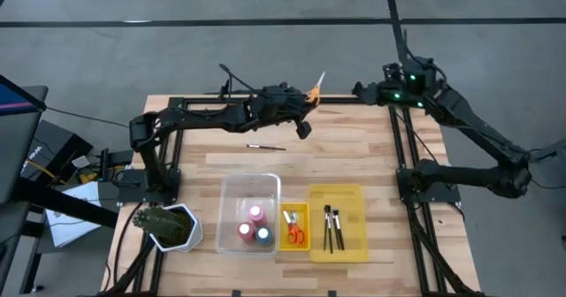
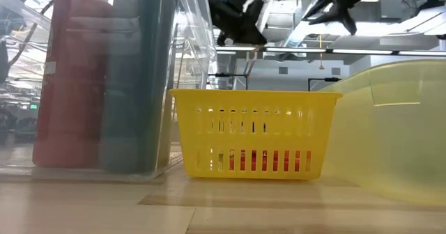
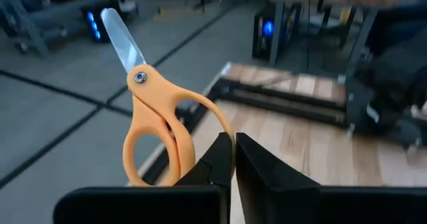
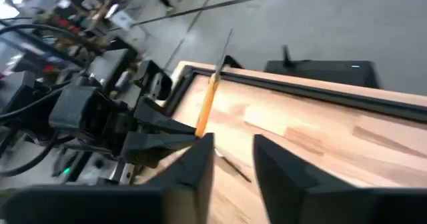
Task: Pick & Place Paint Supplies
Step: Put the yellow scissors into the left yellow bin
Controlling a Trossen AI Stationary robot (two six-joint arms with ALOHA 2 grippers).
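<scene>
Table [image 1: 371,156] of pale wood planks, both dark arms reaching over its far edge. The left arm [image 1: 212,116] stretches across from its base, and the left gripper [image 3: 235,144] has its jaws pressed together, pinching the handle loop of the orange scissors [image 3: 157,117]. The blades stick out past the fingertips, closed, pointing off beyond the table's far edge. Facing it comes the right arm [image 1: 478,133], and the right gripper [image 4: 233,144] has its jaws parted, a clear gap between the two fingers. In the right wrist view the scissors show edge-on just ahead of one finger; whether that finger touches them, I cannot tell.

Well back from both sets of jaws, along the near side of the table, sits the storage. The clear bin [image 1: 232,191] is nearer the left arm's side, the yellow bin [image 1: 354,195] is nearer the right arm's base, and the small yellow basket [image 1: 294,210] sits between them, touching or nearly touching both. The plant [image 1: 164,222] in its white pot stands by the left arm's base, beside the clear bin.

Inside the clear bin are three bottles, upright and clustered – the pink bottle [image 1: 256,213], the red bottle [image 1: 245,231] and the blue bottle [image 1: 263,235]. In the basket lies a second pair of scissors [image 1: 294,233]. In the yellow bin two brushes [image 1: 332,226] lie side by side.

One loose brush [image 1: 265,146] lies flat on the bare wood – near the left gripper, a little toward the bins, and apart from everything else.
</scene>
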